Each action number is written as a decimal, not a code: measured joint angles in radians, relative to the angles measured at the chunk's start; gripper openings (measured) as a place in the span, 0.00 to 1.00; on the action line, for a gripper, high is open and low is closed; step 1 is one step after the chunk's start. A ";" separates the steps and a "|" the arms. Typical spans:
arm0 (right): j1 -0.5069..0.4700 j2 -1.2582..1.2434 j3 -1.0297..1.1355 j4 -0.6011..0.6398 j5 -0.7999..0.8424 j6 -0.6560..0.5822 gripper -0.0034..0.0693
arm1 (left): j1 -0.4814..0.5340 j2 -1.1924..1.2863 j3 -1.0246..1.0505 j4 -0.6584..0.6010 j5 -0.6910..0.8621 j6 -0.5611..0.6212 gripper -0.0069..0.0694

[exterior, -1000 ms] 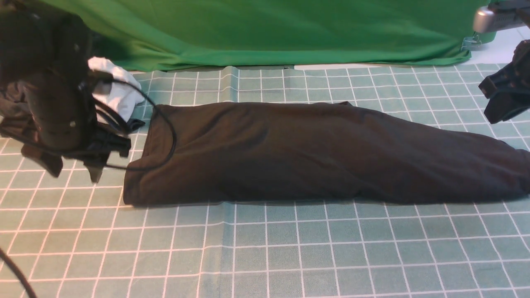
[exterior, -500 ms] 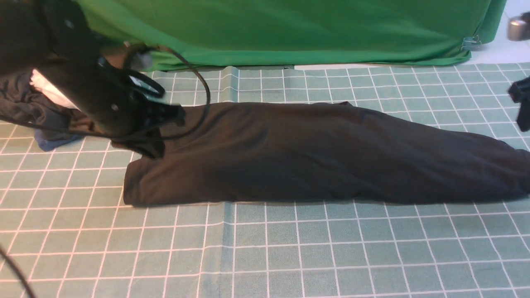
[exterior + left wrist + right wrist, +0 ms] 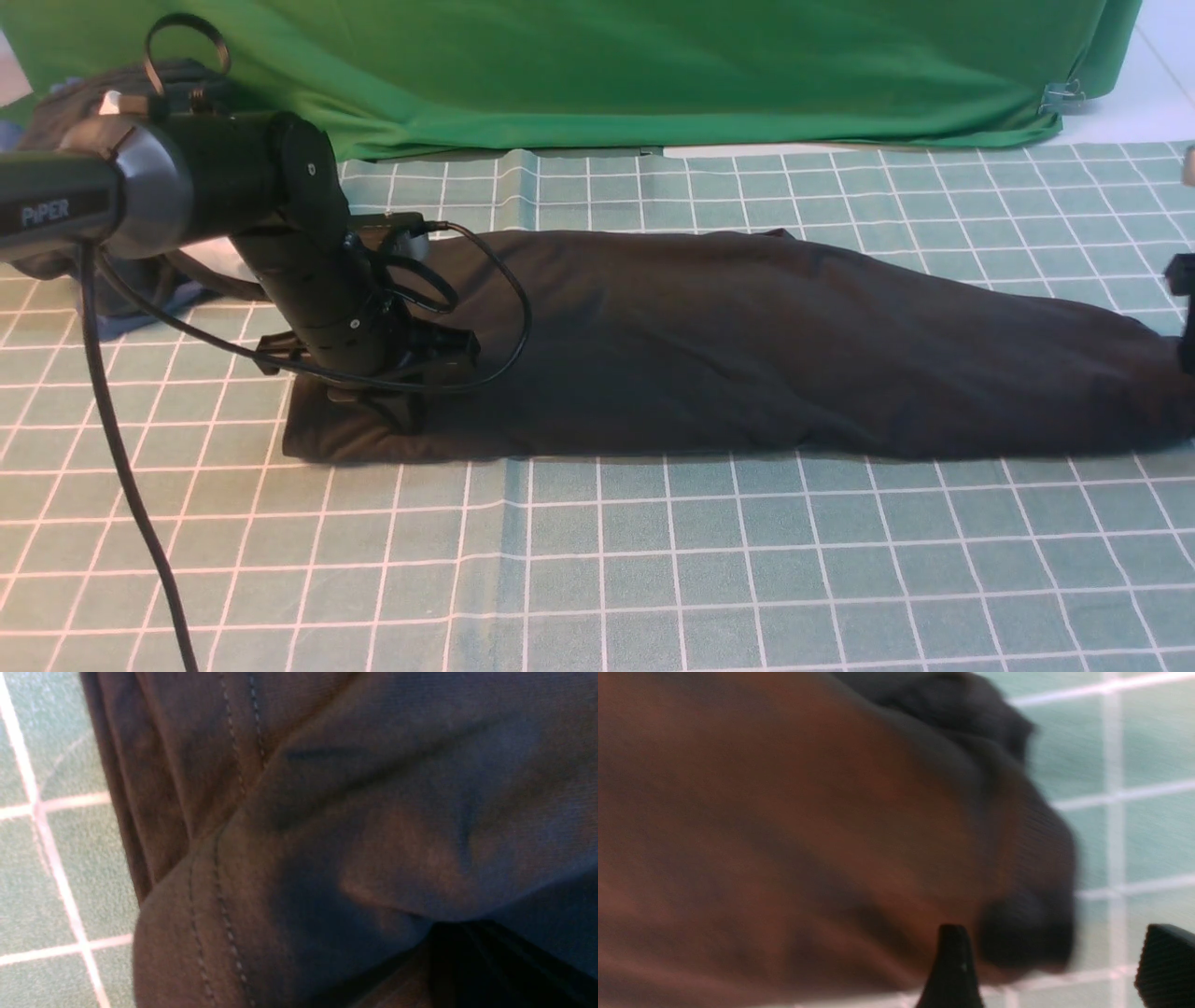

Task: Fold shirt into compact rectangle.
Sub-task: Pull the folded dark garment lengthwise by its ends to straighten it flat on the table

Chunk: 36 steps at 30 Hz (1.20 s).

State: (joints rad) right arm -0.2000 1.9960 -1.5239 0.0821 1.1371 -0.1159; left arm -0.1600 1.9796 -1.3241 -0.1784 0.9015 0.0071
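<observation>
The black shirt [image 3: 747,345] lies as a long folded strip across the green grid mat [image 3: 597,560]; no print or label shows. My left gripper [image 3: 378,411] presses down into the strip's left end. Up close, stitched hem folds of the shirt [image 3: 350,812] fill the left wrist view around one dark finger [image 3: 467,966], and the jaws' gap is hidden. My right gripper [image 3: 1057,970] is open, with the shirt's [image 3: 784,835] rounded right end between its fingertips [image 3: 952,970]. In the front view only a sliver of my right gripper [image 3: 1186,313] shows at the frame's right edge.
A green cloth backdrop [image 3: 653,65] closes off the far side. Behind my left arm at the far left lies a dark garment [image 3: 65,112] with a blue cloth [image 3: 121,313] and a bit of white fabric [image 3: 210,247]. A black cable [image 3: 121,448] hangs from the left arm.
My left arm swung in from the left and came down onto the shirt's left end. My right gripper dropped lower and further right, to the shirt's right end.
</observation>
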 joint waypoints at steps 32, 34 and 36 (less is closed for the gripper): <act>-0.083 0.078 -0.103 -0.001 0.085 -0.024 0.88 | 0.000 -0.063 0.012 0.008 0.005 -0.007 0.10; -0.083 0.078 -0.104 0.013 0.082 -0.020 0.96 | 0.000 -0.114 0.012 0.017 0.006 -0.007 0.10; -0.083 0.079 -0.104 0.025 0.070 -0.019 0.98 | 0.000 -0.171 0.012 0.015 0.006 -0.007 0.10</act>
State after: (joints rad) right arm -0.2832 2.0751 -1.6277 0.1072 1.2066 -0.1345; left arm -0.1600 1.8081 -1.3121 -0.1637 0.9079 0.0000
